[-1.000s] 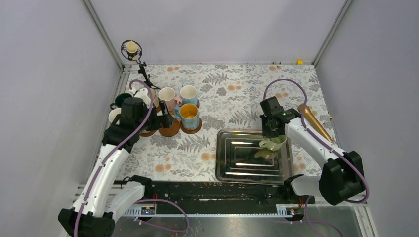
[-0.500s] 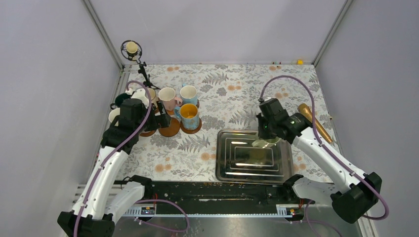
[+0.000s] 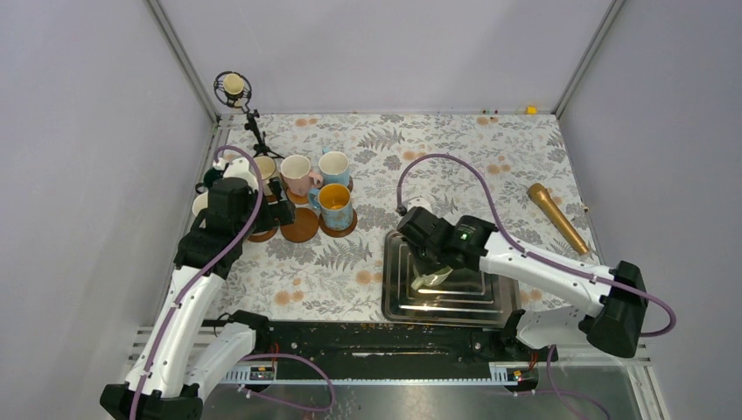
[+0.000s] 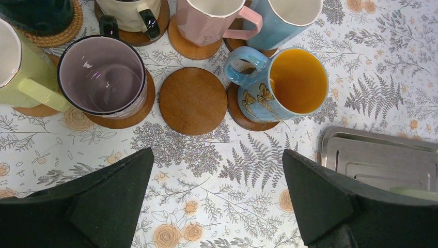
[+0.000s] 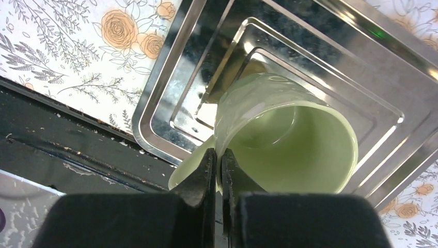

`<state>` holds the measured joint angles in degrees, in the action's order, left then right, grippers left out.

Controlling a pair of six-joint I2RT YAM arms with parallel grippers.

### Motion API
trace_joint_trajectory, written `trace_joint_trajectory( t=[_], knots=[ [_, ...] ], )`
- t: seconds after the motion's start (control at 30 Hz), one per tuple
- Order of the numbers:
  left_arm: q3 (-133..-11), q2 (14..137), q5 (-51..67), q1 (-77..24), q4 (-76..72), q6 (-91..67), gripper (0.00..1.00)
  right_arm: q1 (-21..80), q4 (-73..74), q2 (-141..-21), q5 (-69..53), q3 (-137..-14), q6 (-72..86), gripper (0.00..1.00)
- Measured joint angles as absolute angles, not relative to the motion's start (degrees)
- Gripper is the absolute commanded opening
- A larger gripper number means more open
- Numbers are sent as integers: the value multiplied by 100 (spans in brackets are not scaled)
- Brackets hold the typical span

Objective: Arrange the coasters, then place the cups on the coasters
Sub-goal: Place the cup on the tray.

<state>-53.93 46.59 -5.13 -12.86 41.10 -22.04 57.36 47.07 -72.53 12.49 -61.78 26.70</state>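
Right jaws pinching rim of tilted pale green mug [image 5: 289, 150] over steel tray [image 5: 330, 57], left jaws spread wide near bare coaster [image 4: 192, 101]

bare coaster [image 4: 192, 101] between mauve mug [image 4: 102, 77] and butterfly mug [image 4: 289, 85], near side open

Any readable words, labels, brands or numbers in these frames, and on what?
Pink ceramic mug: faint marking low on its side, too small to read.
Blue ceramic mug with orange inside: butterfly pictures only, no words.
Nothing else legible in any view.
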Motion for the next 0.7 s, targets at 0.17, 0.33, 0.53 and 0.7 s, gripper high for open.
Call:
trace_joint_trajectory(
  t=[0.17, 0.33, 0.53, 0.7],
  knots=[
    [-5393, 4661, -600, -1286, 4117, -2209, 99, 6095, 4617, -7662, 1339, -6254, 2766, 0],
    [-5393, 4663, -650, -1286, 4163, -2209, 99, 6370, 4464, -8018, 1411, -6353, 2838, 0],
    [-5393, 4670, -659, -1286, 4193, -2209, 99, 6514, 4322, -8399, 1446, -6401, 2891, 8],
    [-5393, 4709, -685, -1286, 4200, -2209, 99, 6521, 4298, -8519, 1566, -6401, 2923, 21]
  ],
)
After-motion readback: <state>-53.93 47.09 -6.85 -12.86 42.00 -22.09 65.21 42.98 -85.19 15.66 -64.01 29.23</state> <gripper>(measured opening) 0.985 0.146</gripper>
